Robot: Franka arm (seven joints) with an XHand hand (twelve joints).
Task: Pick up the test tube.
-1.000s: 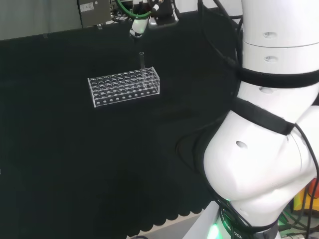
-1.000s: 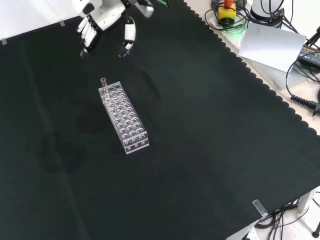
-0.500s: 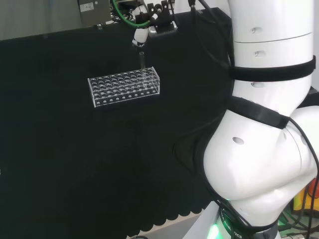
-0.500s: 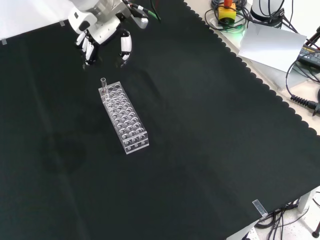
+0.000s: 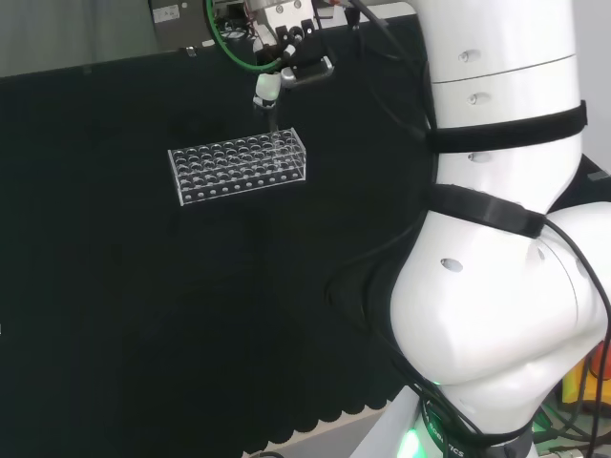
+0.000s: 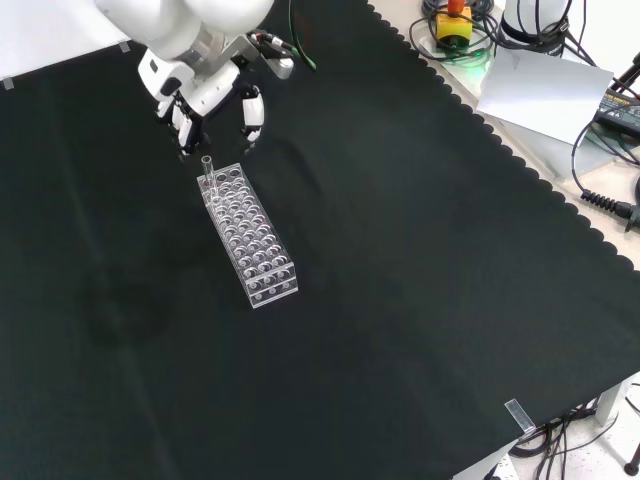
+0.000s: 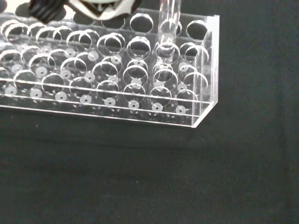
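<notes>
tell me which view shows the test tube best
The wrist view: the test tube is close and large, standing upright in a hole near the end of the clear rack. The front view shows it small but whole; in the head view it is a faint sliver.

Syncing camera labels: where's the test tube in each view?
Head view: test tube stands upright at the right end of the clear rack, back row, just under the hand.
Front view: test tube stands at the rack's far end, just below the hand.
Wrist view: test tube rises from a hole near the rack's end wall.
Shared landmark: the rack.
</notes>
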